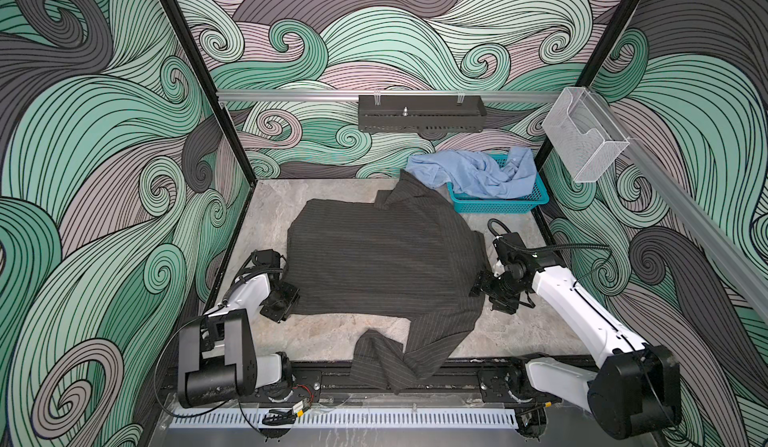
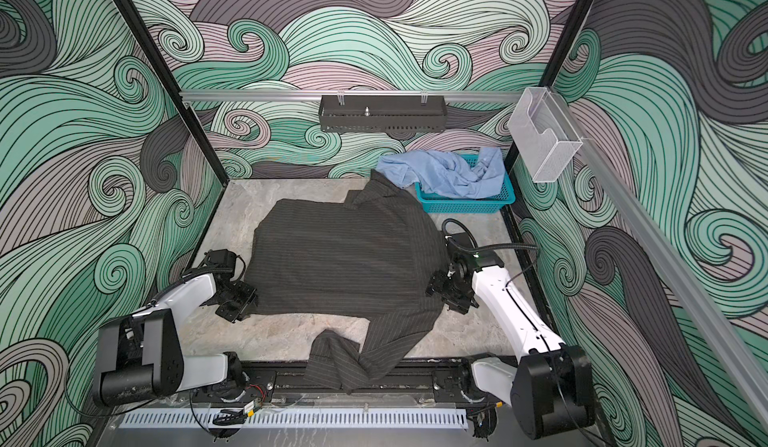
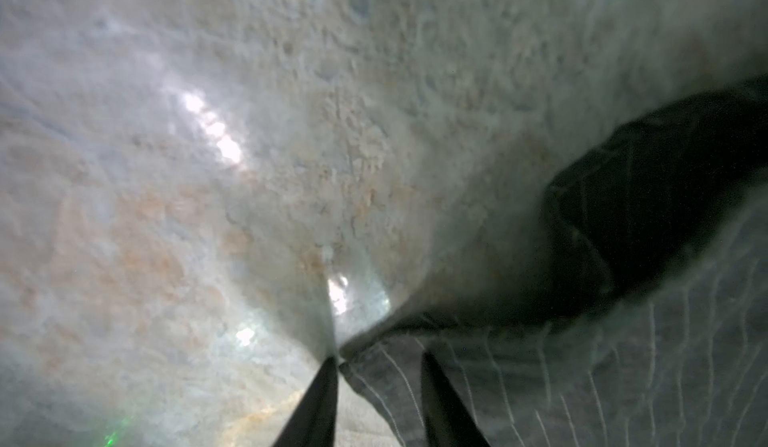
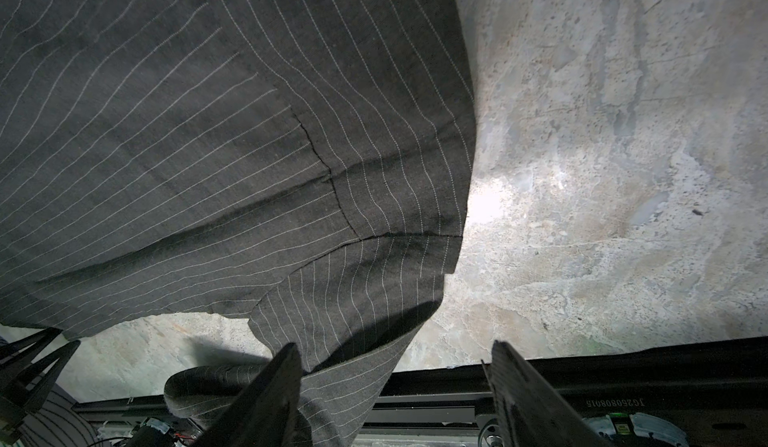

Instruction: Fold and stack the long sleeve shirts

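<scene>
Reaching low at both sides, I see the left gripper (image 3: 378, 361) with fingers slightly apart astride the hem of the charcoal pinstriped shirt (image 1: 386, 258); whether they pinch it, I cannot tell. The right gripper (image 4: 395, 347) is spread wide, woven cloth beside one finger. The crumpled blue shirt (image 1: 478, 174) lies well beyond.

The charcoal shirt (image 1: 386, 258) is dark grey with thin pale pinstripes; in the right wrist view they read as fine dotted white lines. Behind it, the light blue shirt (image 1: 478, 172) is plain and the perforated basket (image 1: 498, 206) is teal. Under the charcoal shirt, the tabletop (image 1: 332, 337) is mottled grey stone with beige and rusty patches. Around it, the walls (image 1: 104, 154) show swirling waves of mint green, mauve and dark grey, outlined in black. Beside it, the robot arms (image 1: 582, 312) are white with black joints. Beyond it are a black slotted tray (image 1: 422, 113) and a silver rail (image 1: 291, 95).
</scene>
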